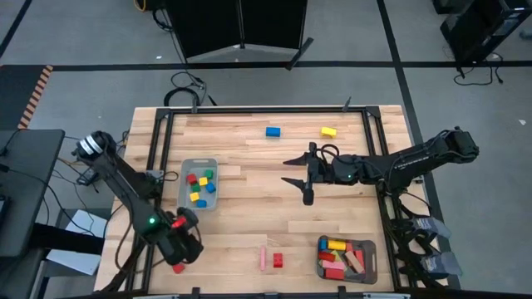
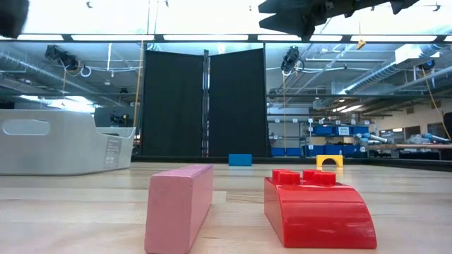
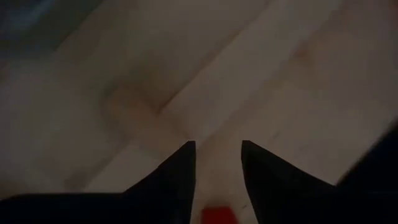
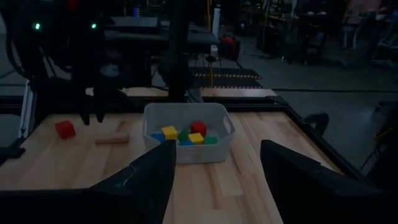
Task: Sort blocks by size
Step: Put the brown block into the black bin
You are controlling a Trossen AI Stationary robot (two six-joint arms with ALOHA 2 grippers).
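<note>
Blocks point(image 1: 199, 184) fill the left tray point(image 1: 184, 166) — left tool point(image 3: 216, 171) parted, seemingly over a red cube point(image 3: 217, 214); right tool point(image 1: 298, 170) open.

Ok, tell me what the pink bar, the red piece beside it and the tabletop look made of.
Pink bar: probably painted wood, matte, with softly rounded edges.
Red piece: looks like moulded plastic, glossy, with studs on top and a curved end.
Tabletop: light wood planks, with visible grain and seams.
</note>
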